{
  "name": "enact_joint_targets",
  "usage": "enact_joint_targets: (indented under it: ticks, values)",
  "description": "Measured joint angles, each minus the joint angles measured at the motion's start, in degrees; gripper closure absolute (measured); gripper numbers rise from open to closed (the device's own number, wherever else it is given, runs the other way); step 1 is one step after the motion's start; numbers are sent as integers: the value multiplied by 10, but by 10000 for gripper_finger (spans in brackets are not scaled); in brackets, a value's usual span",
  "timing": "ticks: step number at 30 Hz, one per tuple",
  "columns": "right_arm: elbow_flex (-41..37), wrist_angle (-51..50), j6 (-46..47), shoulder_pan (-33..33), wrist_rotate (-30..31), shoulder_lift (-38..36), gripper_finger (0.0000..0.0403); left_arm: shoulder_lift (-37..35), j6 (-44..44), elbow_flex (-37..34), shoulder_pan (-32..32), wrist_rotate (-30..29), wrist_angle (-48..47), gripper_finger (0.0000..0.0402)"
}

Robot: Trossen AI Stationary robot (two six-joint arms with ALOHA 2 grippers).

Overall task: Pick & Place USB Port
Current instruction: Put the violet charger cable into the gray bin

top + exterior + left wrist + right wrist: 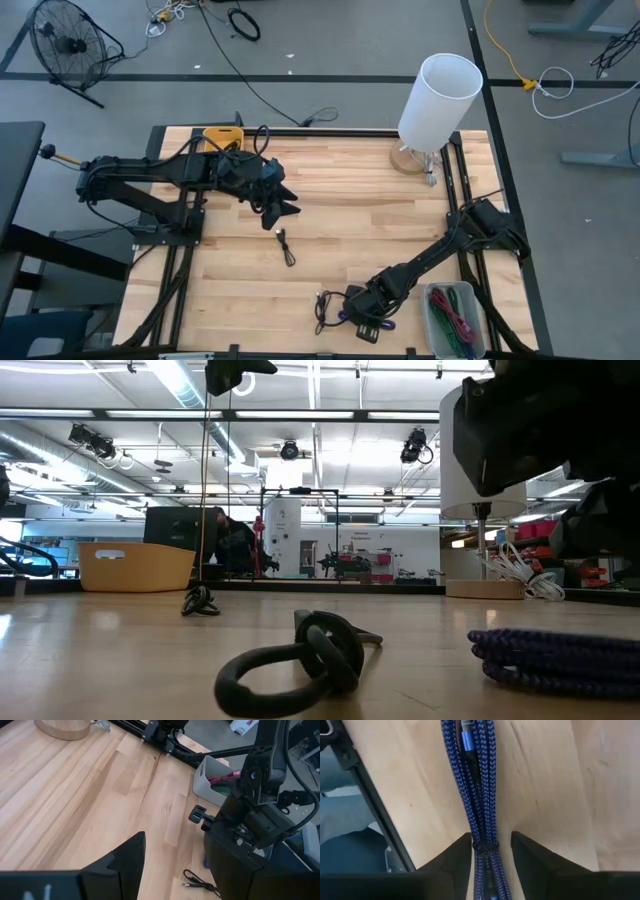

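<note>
Here, right pincer [490, 851] spread, straddling blue braided USB cable [476, 785] on table [550, 780].

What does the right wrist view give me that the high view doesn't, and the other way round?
Only the right wrist view shows the right gripper's fingers open, straddling the bundled blue braided cable at its tie.

Only the high view shows the left gripper above a small black cable, the grey bin of cables and the white lamp.

Both show the right gripper low over the wooden table near its front edge.
</note>
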Motion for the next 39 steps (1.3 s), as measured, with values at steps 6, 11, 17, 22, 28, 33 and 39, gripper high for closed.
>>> enact_joint_targets:
  ticks: [6,11,17,22,28,33,39]
  values:
    - [1,-12,-4,-7,-17,5,380,0,0,0,0,0,-5,195]
    - [-3,-11,5,-20,-62,-5,394,0,1,0,0,0,-14,195]
    - [-3,-59,50,-19,-114,-87,399,0,2,0,0,-1,-15,195]
    - [-3,-116,152,-10,-131,-175,401,0,2,0,0,-2,-22,195]
    - [-2,-228,317,22,-146,-264,402,0,3,0,0,-2,-25,195]
    - [-2,-361,424,61,-172,-291,402,0,17,0,0,-2,-26,195]
    - [-2,-414,484,94,-230,-288,403,0,17,0,0,-2,-27,195]
